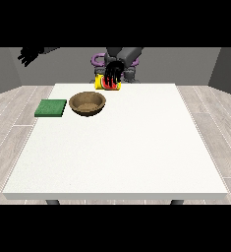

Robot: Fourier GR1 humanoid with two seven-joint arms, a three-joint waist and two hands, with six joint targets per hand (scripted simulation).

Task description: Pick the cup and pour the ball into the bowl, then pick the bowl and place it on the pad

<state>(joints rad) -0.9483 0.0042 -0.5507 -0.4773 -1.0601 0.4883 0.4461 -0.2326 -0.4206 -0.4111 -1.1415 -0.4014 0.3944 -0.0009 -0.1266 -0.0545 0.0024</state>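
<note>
A yellow cup [108,84] is tipped on its side above the table's far edge, just behind and to the right of the brown bowl [88,104]. The hand nearer the view's right [113,72] is curled over the cup from above. Red shows between its fingers at the cup; I cannot tell whether that is the ball. The bowl stands upright on the table and looks to hold nothing. A green pad [51,108] lies flat to the left of the bowl, apart from it. The hand at the view's left [26,55] hangs raised beyond the table's far left corner, fingers relaxed, holding nothing.
The white table [122,152] stretches wide towards the camera in front of the bowl and pad. The robot's torso and purple parts [96,60] stand just behind the table's far edge.
</note>
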